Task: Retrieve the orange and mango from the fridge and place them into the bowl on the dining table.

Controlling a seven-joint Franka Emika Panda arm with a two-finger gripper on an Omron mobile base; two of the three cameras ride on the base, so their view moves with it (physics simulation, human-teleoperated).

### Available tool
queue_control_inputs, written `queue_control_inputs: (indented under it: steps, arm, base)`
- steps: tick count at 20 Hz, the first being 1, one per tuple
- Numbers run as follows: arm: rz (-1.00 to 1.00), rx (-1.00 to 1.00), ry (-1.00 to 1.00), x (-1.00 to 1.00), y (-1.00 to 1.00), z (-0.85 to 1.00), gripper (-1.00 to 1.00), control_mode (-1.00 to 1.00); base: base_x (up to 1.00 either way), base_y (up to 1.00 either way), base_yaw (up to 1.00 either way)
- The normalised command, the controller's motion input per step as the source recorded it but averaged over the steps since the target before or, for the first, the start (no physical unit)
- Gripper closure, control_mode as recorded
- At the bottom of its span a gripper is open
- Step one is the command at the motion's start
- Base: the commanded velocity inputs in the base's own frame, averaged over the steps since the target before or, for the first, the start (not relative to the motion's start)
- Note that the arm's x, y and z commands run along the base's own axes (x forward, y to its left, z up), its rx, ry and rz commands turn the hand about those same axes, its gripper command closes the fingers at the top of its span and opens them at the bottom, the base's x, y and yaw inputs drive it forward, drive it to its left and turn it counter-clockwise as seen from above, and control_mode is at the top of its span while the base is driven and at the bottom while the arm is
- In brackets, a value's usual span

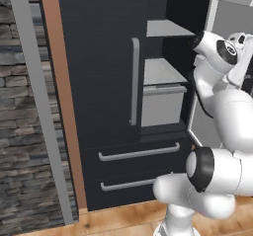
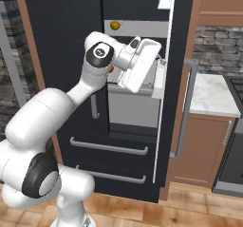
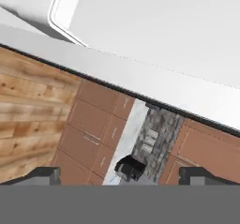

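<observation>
Right base view: fridge (image 2: 61, 55) standing tall and dark, long axis vertical, right door (image 2: 178, 79) swung open toward the camera with its grey bar handle (image 2: 187, 112) running upright. One mango (image 2: 114, 25) resting on the upper grey shelf (image 2: 142, 29) at about 11 o'clock from the hand, long axis lying roughly level. One small patch of orange (image 2: 110, 69) peeking out just at the arm's wrist, at about 9 o'clock from the hand, mostly hidden; cannot tell how it lies. Two drawers with level bar handles (image 2: 109, 148) low on the fridge front. Hand view: gripper (image 3: 119, 176) with jaws wide apart, nothing between them, two dark fingertips (image 3: 41, 175) at the lower corners, looking past the pale edge of the door (image 3: 154, 54) toward brown cabinets (image 3: 93, 134) and wooden floor (image 3: 28, 110). Left base view: closed left door with one vertical handle (image 1: 134, 82), two grey shelves (image 1: 165, 28) visible inside, white arm reaching in at 2 o'clock.
</observation>
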Motion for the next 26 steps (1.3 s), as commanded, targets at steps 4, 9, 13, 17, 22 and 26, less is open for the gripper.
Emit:
queue_control_inputs:
  steps: [4,9,13,17,22,26]
  arm:
    - [0.00,0.00,-0.23,-0.67,0.79,0.50,-1.00,-1.00]
    - [0.00,0.01,-0.18,-0.38,1.00,0.14,-1.00,-1.00]
    - [0.00,0.18,-0.22,-0.26,1.00,-0.07,-1.00,-1.00]
    - [-0.03,0.41,-0.45,-0.44,1.00,-0.21,-1.00,-1.00]
    - [-0.01,0.58,-0.43,-0.67,0.98,-0.42,-1.00,-1.00]
    - [0.07,0.62,-0.29,-0.26,0.62,-0.53,-1.00,-1.00]
  base:
    - [0.00,0.00,0.00]
    - [0.00,0.00,0.00]
    - [0.00,0.00,0.00]
    - [0.00,0.00,0.00]
    - [0.00,0.00,0.00]
    - [0.00,0.00,0.00]
